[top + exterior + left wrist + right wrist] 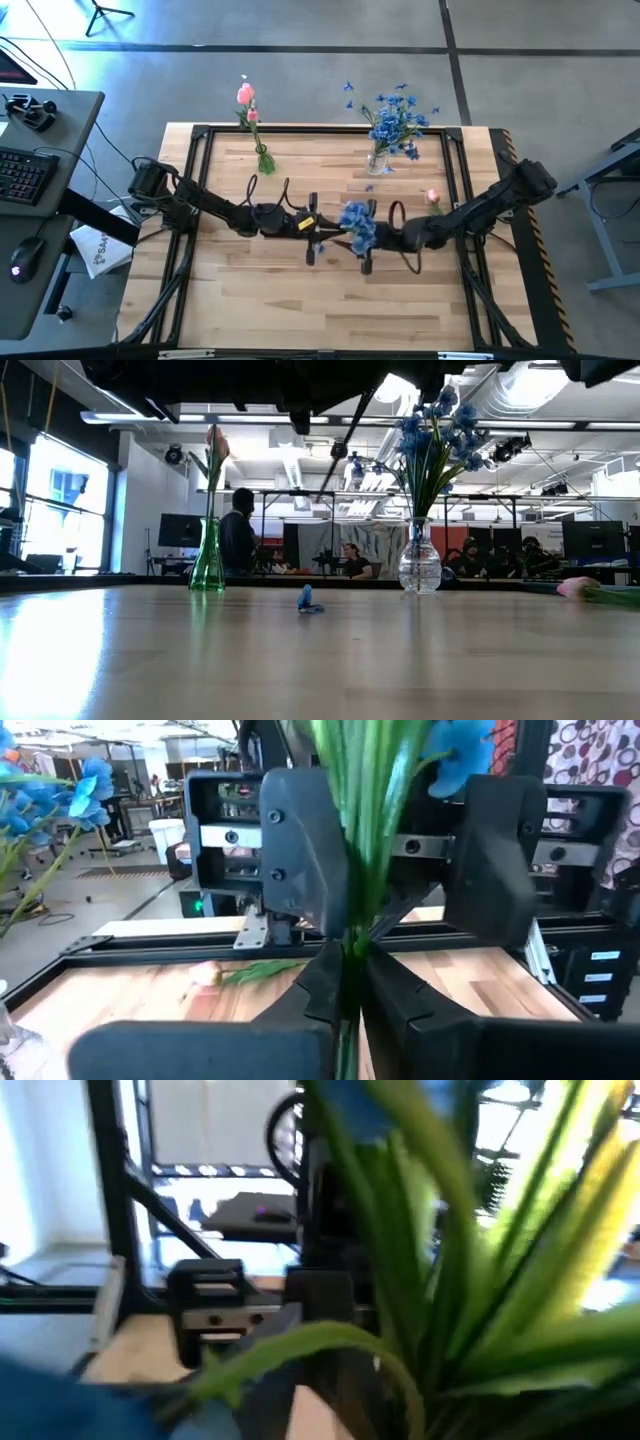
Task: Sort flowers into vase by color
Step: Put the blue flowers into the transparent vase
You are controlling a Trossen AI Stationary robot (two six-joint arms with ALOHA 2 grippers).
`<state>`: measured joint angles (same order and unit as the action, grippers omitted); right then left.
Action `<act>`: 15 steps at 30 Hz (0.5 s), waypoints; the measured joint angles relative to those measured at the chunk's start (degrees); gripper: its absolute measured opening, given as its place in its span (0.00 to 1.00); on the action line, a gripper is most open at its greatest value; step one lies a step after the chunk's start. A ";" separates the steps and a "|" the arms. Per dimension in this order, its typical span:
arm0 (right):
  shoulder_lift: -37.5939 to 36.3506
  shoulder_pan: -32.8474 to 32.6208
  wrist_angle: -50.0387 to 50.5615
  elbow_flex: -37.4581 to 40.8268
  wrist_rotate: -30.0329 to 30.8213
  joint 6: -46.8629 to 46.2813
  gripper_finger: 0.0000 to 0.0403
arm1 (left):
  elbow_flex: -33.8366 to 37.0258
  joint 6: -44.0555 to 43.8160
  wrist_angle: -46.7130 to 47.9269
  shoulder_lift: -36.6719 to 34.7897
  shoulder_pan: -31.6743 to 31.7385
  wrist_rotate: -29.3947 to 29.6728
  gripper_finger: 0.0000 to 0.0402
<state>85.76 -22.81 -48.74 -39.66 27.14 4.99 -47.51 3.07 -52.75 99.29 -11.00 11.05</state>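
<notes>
A spray of small blue blossoms point(357, 225) on green stems point(360, 840) is held above the table's middle between both grippers. My left gripper point(350, 975) reaches in from the left and is shut on the stems. My right gripper point(395, 850) faces it from the right and is open, one finger on each side of the stems. A green vase point(263, 160) with pink tulips point(246, 97) stands at the far edge. A clear vase point(377, 160) beside it holds blue sprays point(395, 120). One pink tulip point(432, 197) lies on the table. My left gripper pinches the bundle of green stems point(352, 935) between its two fingers, below the blossoms. The fingers come in level from the table's left and lie across the stems. The spray stands roughly upright, blossoms up, lifted clear of the table.
A loose blue blossom point(308, 600) lies on the wood in front of the vases. A black frame point(200, 135) runs around the tabletop. Bare wood point(330, 310) stretches along the near side. People and desks show in the room beyond.
</notes>
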 joint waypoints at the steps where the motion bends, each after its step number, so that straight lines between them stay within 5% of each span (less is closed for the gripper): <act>1: 0.00 -0.03 1.61 -0.70 0.78 0.00 0.39 | 0.00 -0.57 0.14 0.00 0.06 0.03 0.05; 8: -3.85 -1.29 17.51 -2.71 7.64 -4.66 0.04 | -0.07 -3.76 8.57 0.00 0.33 1.59 0.23; 15: -22.44 -0.29 44.57 -2.89 10.71 -12.26 0.02 | -0.04 -5.65 19.27 0.07 1.31 10.96 0.38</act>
<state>63.31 -23.10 -4.17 -42.54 37.86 -7.27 -47.55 -2.58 -33.48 99.35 -9.70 22.02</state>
